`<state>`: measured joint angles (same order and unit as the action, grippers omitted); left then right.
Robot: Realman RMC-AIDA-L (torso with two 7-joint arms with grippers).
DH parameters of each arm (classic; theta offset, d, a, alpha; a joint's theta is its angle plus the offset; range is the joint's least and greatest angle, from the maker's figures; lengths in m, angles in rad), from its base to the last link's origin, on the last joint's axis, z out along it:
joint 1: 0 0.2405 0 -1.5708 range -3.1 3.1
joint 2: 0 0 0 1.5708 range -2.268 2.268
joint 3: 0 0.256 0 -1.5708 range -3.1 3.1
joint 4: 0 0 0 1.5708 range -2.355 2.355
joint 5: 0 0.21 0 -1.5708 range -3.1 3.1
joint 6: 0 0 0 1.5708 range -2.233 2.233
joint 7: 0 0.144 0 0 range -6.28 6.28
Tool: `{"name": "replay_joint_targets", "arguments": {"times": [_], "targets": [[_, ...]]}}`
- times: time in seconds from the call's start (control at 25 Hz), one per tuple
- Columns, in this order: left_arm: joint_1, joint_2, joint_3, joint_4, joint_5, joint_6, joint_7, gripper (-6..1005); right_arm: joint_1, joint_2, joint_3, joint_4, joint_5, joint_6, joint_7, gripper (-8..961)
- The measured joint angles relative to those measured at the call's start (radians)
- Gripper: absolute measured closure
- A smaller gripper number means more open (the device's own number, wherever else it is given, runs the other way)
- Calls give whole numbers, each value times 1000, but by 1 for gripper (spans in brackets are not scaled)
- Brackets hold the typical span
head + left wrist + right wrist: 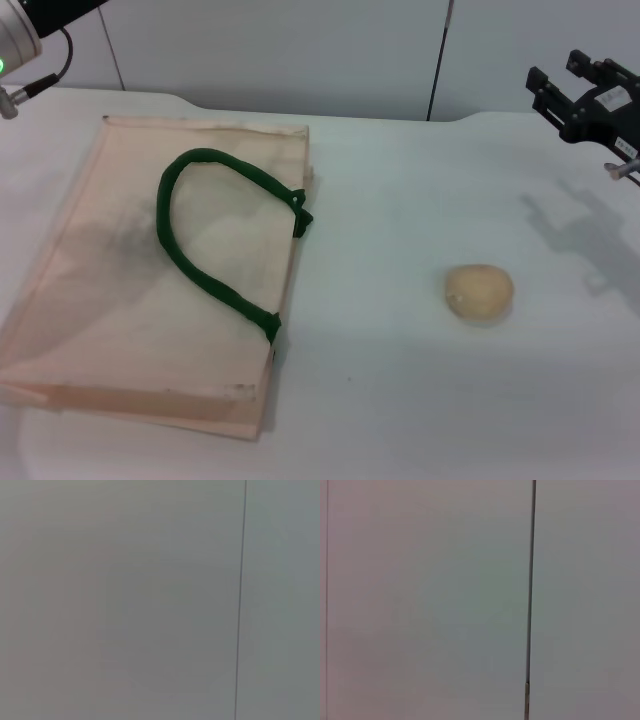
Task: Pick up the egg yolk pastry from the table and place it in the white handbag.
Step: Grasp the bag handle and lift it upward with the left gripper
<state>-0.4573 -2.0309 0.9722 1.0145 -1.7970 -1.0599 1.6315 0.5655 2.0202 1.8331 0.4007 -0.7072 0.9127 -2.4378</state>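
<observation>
The egg yolk pastry point(479, 292), a small pale tan dome, sits on the white table right of centre. The white handbag point(120, 300), a flat cream-peach tote with a dark green rope handle point(200, 240), lies flat on the left of the table. My right gripper point(556, 72) is black, raised at the far right above the table's back edge, well behind the pastry, with its fingers apart and empty. Only part of my left arm point(15, 45) shows at the top left corner; its gripper is out of view. Both wrist views show only blank wall.
The white table point(400, 400) stretches between bag and pastry. A pale panelled wall point(300, 50) with a dark seam point(438, 60) stands behind the table's back edge. The right arm casts a shadow point(580, 230) on the table.
</observation>
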Motion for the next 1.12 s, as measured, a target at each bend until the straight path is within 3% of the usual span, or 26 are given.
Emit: {"name": "replay_joint_targets", "arguments": {"times": [0.72, 1.12], "targets": [[-17, 2, -58, 17, 47, -105, -64, 487, 5, 0, 0, 0, -31, -5, 38, 377], [-9, 5, -58, 201, 215, -121, -271, 502, 5, -3, 7, 0, -68, -14, 66, 377]]}}
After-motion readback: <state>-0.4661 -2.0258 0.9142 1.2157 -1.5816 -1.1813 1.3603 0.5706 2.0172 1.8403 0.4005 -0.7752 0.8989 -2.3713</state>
